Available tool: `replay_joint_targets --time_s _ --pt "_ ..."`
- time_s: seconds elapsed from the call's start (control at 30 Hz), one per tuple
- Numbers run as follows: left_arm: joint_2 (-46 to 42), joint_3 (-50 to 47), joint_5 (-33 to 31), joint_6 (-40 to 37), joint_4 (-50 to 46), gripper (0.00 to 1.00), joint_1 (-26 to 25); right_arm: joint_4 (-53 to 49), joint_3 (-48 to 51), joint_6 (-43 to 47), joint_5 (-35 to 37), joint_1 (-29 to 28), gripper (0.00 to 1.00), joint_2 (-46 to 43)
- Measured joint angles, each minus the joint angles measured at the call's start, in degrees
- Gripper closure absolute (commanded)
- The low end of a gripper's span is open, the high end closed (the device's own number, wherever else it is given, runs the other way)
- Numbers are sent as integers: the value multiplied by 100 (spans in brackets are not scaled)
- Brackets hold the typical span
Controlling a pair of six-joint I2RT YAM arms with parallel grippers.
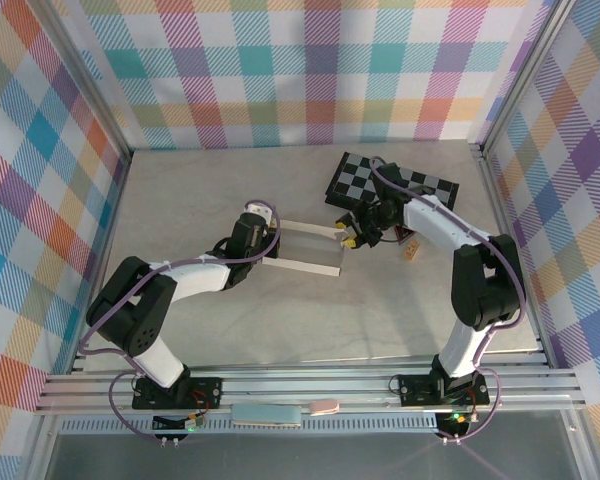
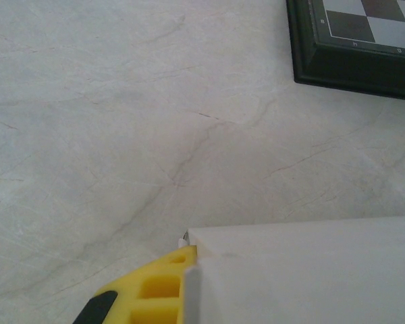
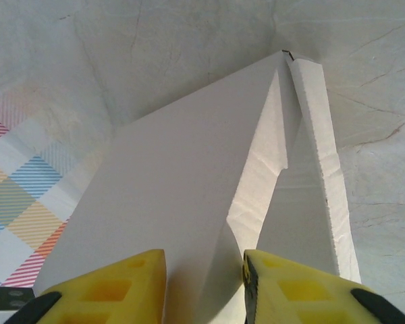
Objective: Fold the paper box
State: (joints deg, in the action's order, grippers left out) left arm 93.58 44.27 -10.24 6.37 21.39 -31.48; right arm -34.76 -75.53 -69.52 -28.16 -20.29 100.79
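Paper box [image 1: 305,247]: white cardboard, partly folded, lying at the centre of the counter [image 1: 200,320], long axis running 9 to 3 o'clock. Left fingers [image 2: 155,290]: closed together, pinching the box's 9 o'clock end. Right fingers [image 3: 108,290]: apart, astride a raised panel at the 3 o'clock end. Chequered board [image 1: 390,180]: at 1 o'clock from the box, near it.

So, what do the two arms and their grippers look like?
Both the left arm and the right arm have white links between black joint housings, with a purple cable running along each. The fingers are yellow plastic with hollow pockets and black inserts.
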Motion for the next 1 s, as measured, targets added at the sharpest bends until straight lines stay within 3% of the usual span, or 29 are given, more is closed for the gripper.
replay_joint_targets --time_s 0.13,0.4,0.53,0.8,0.87,1.0 --pt "0 0 -39 63 -22 89 0 35 50 -17 2 -59 70 2" --pt "-2 -168 -15 275 -387 67 -4 48 160 109 83 -195 72 74" --pt "-74 -186 24 369 -608 63 -17 74 240 149 170 -280 73 74" --pt "-605 -343 160 638 -999 56 -26 157 339 267 463 -409 75 81" --pt "-778 -433 221 734 -1104 43 -28 173 341 280 501 -417 75 92" --pt "-1255 -592 422 1003 -1436 41 -35 175 341 297 557 -417 76 155"
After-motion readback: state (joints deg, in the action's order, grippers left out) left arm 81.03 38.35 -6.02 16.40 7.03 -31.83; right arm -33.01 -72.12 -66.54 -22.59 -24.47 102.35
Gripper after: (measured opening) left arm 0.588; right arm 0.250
